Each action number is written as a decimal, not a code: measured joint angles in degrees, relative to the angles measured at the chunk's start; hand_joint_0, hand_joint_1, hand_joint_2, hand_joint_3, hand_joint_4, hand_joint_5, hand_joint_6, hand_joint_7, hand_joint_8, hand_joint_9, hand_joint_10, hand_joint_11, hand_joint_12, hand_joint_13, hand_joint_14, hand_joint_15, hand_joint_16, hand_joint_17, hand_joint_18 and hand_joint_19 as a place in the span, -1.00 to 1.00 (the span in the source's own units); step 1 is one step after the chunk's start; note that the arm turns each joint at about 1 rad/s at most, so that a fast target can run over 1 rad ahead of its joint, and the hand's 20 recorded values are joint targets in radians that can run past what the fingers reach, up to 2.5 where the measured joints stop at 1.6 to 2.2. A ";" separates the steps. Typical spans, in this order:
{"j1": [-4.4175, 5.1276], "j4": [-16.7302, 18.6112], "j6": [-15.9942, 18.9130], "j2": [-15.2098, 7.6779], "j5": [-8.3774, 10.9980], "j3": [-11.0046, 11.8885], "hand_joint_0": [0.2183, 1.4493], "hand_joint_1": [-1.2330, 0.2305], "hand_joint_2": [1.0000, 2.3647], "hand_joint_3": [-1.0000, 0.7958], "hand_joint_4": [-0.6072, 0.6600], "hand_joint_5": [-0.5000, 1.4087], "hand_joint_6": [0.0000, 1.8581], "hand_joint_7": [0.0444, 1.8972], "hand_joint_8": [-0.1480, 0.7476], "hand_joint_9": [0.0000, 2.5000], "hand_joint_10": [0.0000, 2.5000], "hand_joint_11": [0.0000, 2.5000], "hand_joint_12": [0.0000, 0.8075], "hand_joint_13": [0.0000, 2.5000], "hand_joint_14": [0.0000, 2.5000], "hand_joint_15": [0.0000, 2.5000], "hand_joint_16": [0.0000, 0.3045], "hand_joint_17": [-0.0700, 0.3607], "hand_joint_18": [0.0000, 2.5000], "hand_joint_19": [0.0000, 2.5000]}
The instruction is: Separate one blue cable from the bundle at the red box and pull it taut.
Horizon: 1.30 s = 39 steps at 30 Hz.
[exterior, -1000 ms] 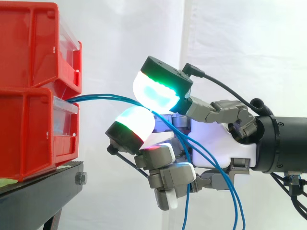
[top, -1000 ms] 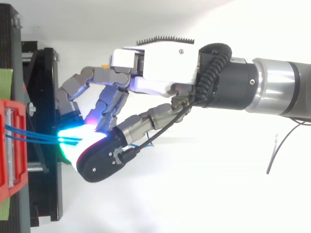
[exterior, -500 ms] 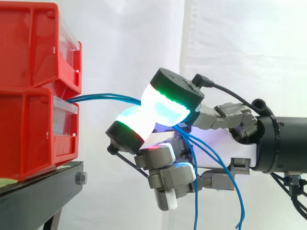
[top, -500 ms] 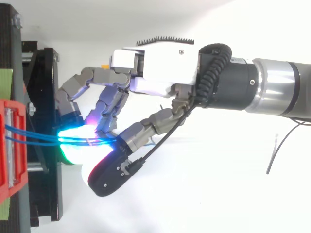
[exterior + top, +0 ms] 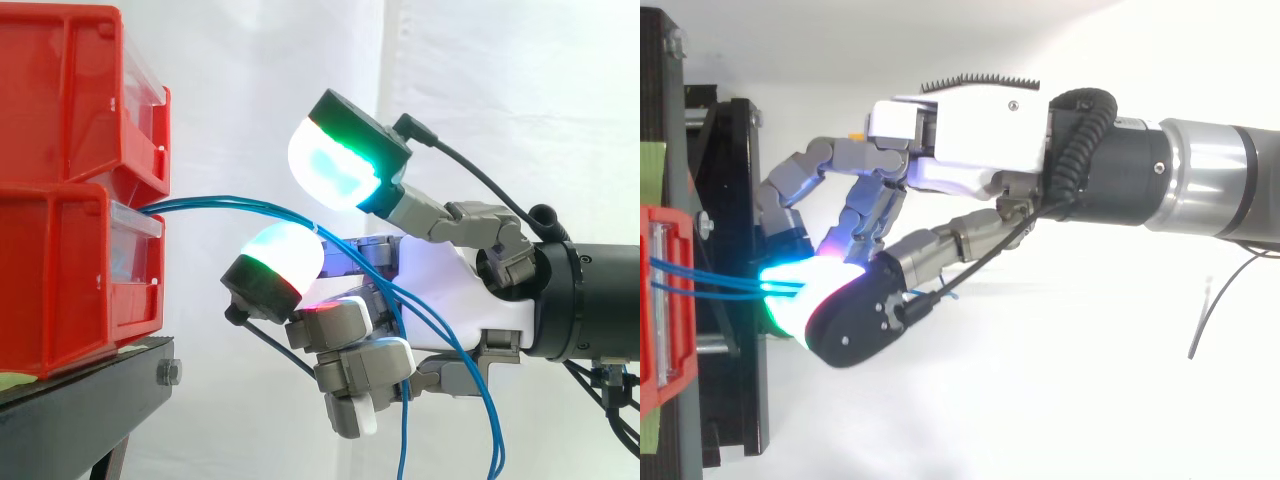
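Three thin blue cables [image 5: 230,203] leave the lower red bin [image 5: 60,270] and run right to my hand [image 5: 450,310]. They pass over the top of a glowing white-green finger pad [image 5: 285,255], then droop in front of the palm to the bottom edge. The thumb pad [image 5: 335,170] is raised above the cables and clear of them. The lower fingers are curled under the palm with no cable in them. From above, the cables [image 5: 710,283] stretch from the bin [image 5: 660,300] to under the hand [image 5: 970,130], where the thumb covers them.
A second red bin [image 5: 70,90] is stacked on the lower one. Both stand on a black stand [image 5: 80,410] whose edge lies just below and left of the fingers. White curtain lies behind.
Half a second ago the thumb pad was pressed down on the cables against the finger pad. It has now lifted up and off them; the cables still lie across the finger.
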 measured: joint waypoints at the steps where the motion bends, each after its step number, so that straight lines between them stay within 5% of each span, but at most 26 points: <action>1: -0.02 0.02 0.00 0.00 -0.01 0.00 -0.34 -0.10 -1.00 -0.43 0.07 -0.63 -0.05 0.34 -0.02 -0.09 -0.98 0.12 -0.18 -0.02 -0.98 0.18 -0.67 -0.16 -0.29 -0.21; 9: -0.12 0.06 0.00 0.00 -0.04 0.00 -0.30 -0.49 -0.97 -0.08 0.04 -0.62 -0.04 0.49 -0.03 -0.07 -0.98 0.14 -0.20 -0.02 -0.98 0.21 -0.67 -0.15 -0.28 -0.22; 18: -0.14 0.06 0.00 0.00 -0.06 0.00 -0.04 -0.62 -1.00 -0.44 -0.20 -0.63 -0.02 0.57 -0.07 -0.07 -0.98 0.14 -0.19 -0.04 -0.98 0.19 -0.67 -0.15 -0.28 -0.29; 33: -0.05 0.06 -0.09 0.00 -0.05 0.00 -0.57 -0.68 -1.00 -0.44 0.04 -0.62 -0.04 0.36 0.03 -0.03 -0.98 0.13 -0.06 -0.01 -0.98 0.15 -0.64 -0.10 -0.23 -0.29; 39: 0.02 0.06 -0.09 0.00 0.03 0.00 -0.70 -0.36 -1.00 -0.44 0.10 -0.62 -0.05 0.23 0.13 0.01 -0.99 0.11 0.07 0.03 -0.99 0.14 -0.57 0.00 -0.17 -0.29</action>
